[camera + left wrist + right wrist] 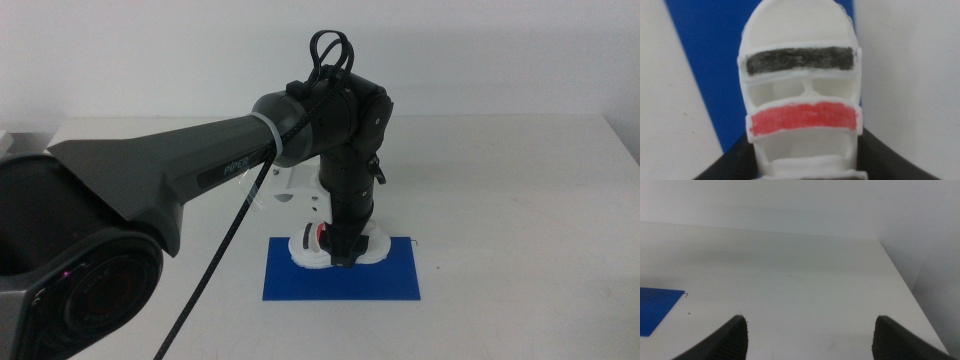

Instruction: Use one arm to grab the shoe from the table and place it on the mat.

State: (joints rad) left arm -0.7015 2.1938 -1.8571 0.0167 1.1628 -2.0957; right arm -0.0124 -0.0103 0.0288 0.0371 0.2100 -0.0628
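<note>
Over the deep blue rectangular mat [340, 270] | left gripper [342, 258] pinches small white sneaker with black and red stripes [801, 95], apparently touching down | release left | right gripper [810, 335] spread, waiting aside

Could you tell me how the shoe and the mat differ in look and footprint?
The shoe is white with a black and a red stripe; the mat is solid deep blue. The shoe stands raised and moulded, held in the left claw; the mat lies flat and extends past it. The mat sits on the table.
</note>
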